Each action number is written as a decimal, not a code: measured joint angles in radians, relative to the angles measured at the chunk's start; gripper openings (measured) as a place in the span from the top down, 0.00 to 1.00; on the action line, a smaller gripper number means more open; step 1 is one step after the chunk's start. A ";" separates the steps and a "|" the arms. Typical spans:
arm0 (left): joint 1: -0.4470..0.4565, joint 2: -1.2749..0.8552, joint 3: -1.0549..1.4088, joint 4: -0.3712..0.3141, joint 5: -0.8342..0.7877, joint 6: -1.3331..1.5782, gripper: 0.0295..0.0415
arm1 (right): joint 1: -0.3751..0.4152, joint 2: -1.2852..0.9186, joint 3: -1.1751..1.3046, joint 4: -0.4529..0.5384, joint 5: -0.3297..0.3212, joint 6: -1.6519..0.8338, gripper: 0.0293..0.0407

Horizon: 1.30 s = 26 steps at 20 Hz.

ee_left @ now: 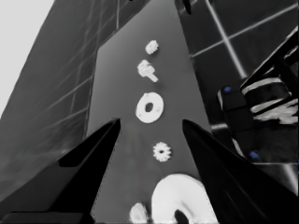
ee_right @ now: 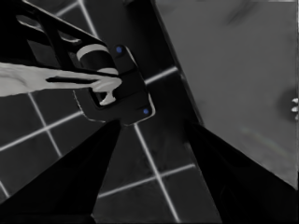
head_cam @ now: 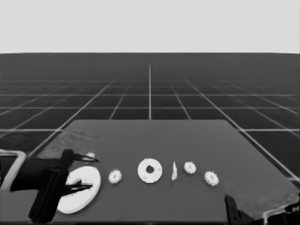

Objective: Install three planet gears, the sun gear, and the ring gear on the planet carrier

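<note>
A: The left gripper (head_cam: 89,172) waits wide open over the bench's left end; the larger round part (head_cam: 80,188) merely lies under it.

B: And the right gripper (head_cam: 233,206)?

A: Parked open at the near right corner. The smaller round part (head_cam: 150,170) sits mid-bench, gears (head_cam: 115,176) loose in a row beside it.

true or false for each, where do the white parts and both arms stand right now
1. The larger round part lies at the table's left end, under the waiting left gripper. True.
2. Gears already sit on the smaller round part. False: it is bare, and the gears lie apart on the table.
3. The thin white piece lies between the smaller round part and a gear. True.
4. The right gripper holds a gear. False: it holds nothing, parked off the table's corner.
</note>
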 joint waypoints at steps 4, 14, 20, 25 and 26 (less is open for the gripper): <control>-0.015 0.223 -0.057 0.540 0.414 -0.484 0.33 | 0.043 -0.012 -0.050 -0.066 -0.021 0.003 0.24; 0.211 0.743 -0.766 -0.086 0.818 -1.713 0.25 | 0.048 -0.014 -0.056 -0.075 -0.023 0.003 0.19; 0.497 0.797 -0.944 0.142 0.726 -1.623 0.25 | 0.048 -0.014 -0.056 -0.075 -0.023 0.003 0.19; 0.501 0.800 -0.954 0.147 0.721 -1.617 0.84 | 0.048 -0.014 -0.056 -0.075 -0.023 0.003 0.19; 0.502 0.800 -0.954 0.148 0.721 -1.617 0.86 | 0.048 -0.014 -0.056 -0.075 -0.023 0.003 0.19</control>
